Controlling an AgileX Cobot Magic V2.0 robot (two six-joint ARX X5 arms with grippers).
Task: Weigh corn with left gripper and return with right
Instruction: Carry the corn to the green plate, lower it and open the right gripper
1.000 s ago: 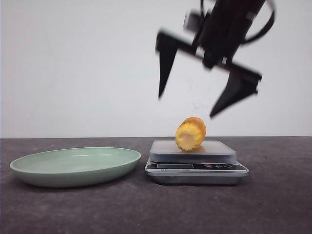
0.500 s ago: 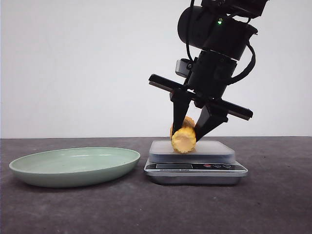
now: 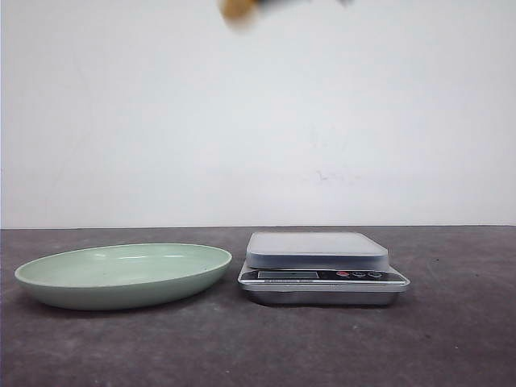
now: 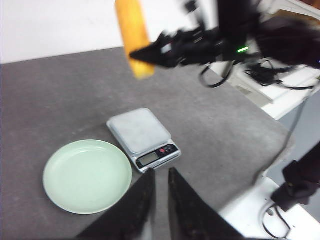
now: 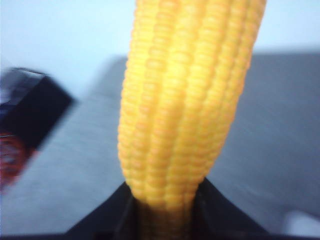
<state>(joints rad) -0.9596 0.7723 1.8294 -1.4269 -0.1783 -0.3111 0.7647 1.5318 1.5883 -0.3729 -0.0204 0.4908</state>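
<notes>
The corn (image 3: pixel 239 8) is a blurred yellow-orange shape at the very top edge of the front view, high above the table. In the left wrist view the corn (image 4: pixel 134 40) hangs in the air, held by my right gripper (image 4: pixel 150 52). In the right wrist view the corn (image 5: pixel 185 100) fills the frame, with my right gripper (image 5: pixel 165 200) shut on its lower end. My left gripper (image 4: pixel 161 175) is high above the table, empty, with its jaws almost together. The silver scale (image 3: pixel 318 250) is bare; it also shows in the left wrist view (image 4: pixel 140 130).
A pale green plate (image 3: pixel 121 278) sits left of the scale and holds nothing; it also shows in the left wrist view (image 4: pixel 50 165). Beyond the dark table's edge stands a white bench with cables (image 4: pixel 280 85).
My right gripper closed on the corn on the scale, then lifted it up and to the left, almost out of the front view. The scale is now bare.
</notes>
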